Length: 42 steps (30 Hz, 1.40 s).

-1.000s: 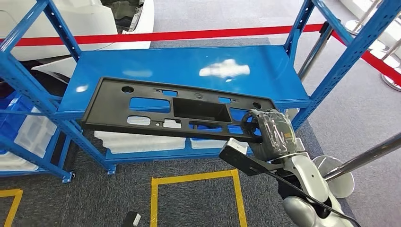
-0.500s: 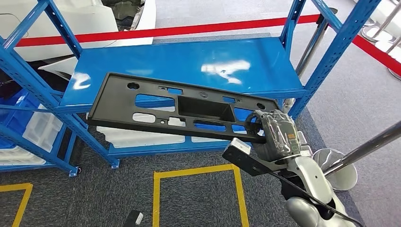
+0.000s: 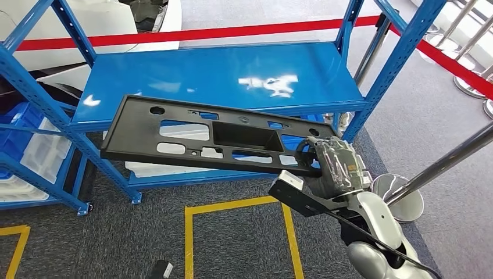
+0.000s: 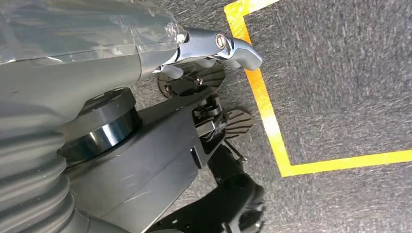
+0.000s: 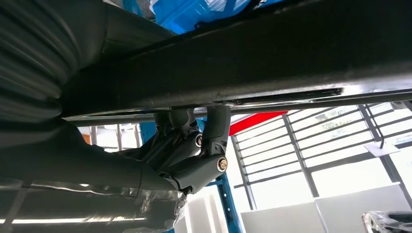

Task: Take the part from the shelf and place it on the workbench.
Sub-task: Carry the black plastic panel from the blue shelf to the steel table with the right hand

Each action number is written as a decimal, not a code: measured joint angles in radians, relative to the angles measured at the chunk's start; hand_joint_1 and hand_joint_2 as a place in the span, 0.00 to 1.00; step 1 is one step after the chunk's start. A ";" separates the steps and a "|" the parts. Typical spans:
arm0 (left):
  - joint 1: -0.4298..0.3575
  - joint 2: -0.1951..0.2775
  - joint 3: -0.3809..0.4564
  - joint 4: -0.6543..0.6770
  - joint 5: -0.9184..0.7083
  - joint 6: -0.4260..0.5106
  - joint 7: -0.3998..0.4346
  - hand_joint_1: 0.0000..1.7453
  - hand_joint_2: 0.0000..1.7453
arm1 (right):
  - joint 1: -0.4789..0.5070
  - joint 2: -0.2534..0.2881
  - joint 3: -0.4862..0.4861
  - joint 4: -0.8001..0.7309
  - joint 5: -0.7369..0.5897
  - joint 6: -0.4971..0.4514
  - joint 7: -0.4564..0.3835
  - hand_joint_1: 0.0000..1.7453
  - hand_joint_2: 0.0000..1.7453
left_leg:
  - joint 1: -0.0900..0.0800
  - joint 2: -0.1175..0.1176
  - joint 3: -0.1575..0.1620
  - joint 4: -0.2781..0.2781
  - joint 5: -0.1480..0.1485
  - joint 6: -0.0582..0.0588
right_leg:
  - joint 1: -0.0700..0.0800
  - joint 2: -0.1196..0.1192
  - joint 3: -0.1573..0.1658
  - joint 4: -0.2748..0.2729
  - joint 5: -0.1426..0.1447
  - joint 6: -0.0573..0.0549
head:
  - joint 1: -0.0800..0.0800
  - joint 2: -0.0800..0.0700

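One long black plastic panel with cut-out slots (image 3: pixel 203 138) hangs level in the air in front of the blue metal shelf rack (image 3: pixel 221 75), off its boards, held at its right end by the right hand (image 3: pixel 334 165) (fingers wrapped up around the edge). Below lies grey carpet with yellow floor tape (image 3: pixel 238 204). The left hand (image 4: pixel 214 46) hangs near the floor, fingers curled in on nothing.

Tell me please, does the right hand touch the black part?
Touching. In the head view the right hand grips the right end of the black part; in the right wrist view its fingers press against the part's underside.
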 joint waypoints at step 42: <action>0.001 0.003 -0.001 0.000 0.000 -0.001 -0.004 0.00 1.00 | 0.009 0.000 -0.007 -0.001 0.000 0.000 0.004 1.00 1.00 | -0.008 0.051 -0.042 0.026 0.013 -0.029 | 0.002 -0.031 0.074 -0.127 0.061 -0.015 | 0.035 0.000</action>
